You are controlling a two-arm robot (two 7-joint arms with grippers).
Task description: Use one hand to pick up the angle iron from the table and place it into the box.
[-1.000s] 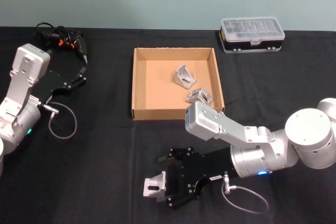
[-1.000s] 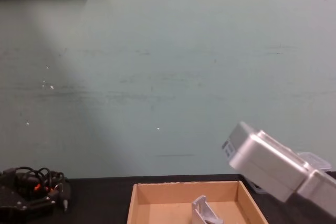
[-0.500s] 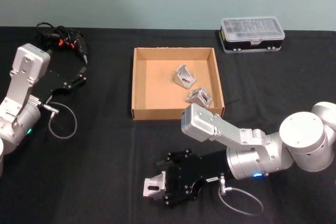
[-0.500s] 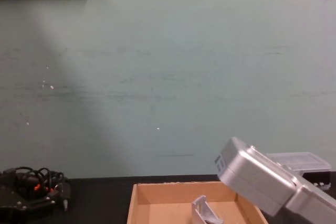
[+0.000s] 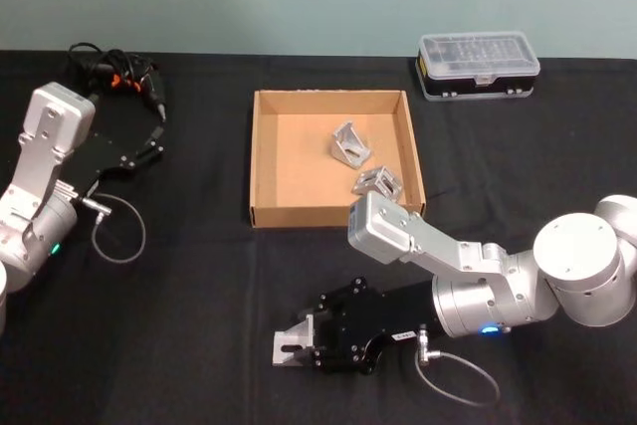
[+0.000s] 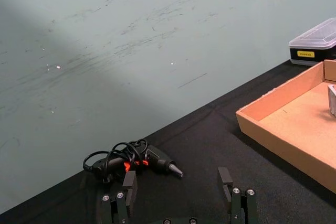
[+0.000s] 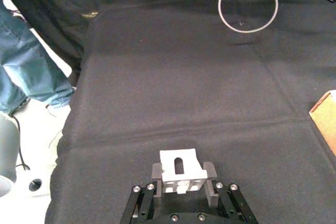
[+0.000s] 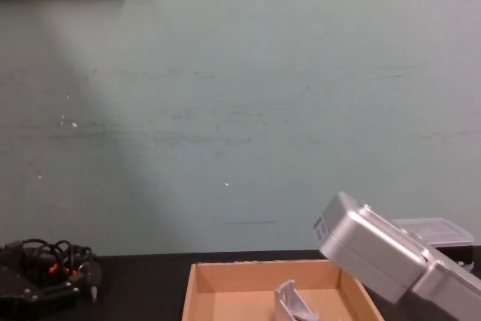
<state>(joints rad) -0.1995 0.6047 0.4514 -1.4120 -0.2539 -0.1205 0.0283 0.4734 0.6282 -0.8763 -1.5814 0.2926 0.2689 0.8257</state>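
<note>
Angle iron point(image 7: 179, 172) sits between closing right gripper point(image 7: 181, 180) fingers on the table point(image 5: 199, 306); grasp step not yet complete. Next: lift, carry to box point(image 5: 261, 161). Left gripper point(image 6: 178, 192) parked, fingers apart.

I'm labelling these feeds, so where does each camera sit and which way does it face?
Head: high, looking down at the table; both arms, right claw on an angle iron.
Chest: low, facing the wall; right arm.
Left wrist: over the left claw, toward the box.
Right wrist: over the right claw, sharing that angle iron with head.
</note>
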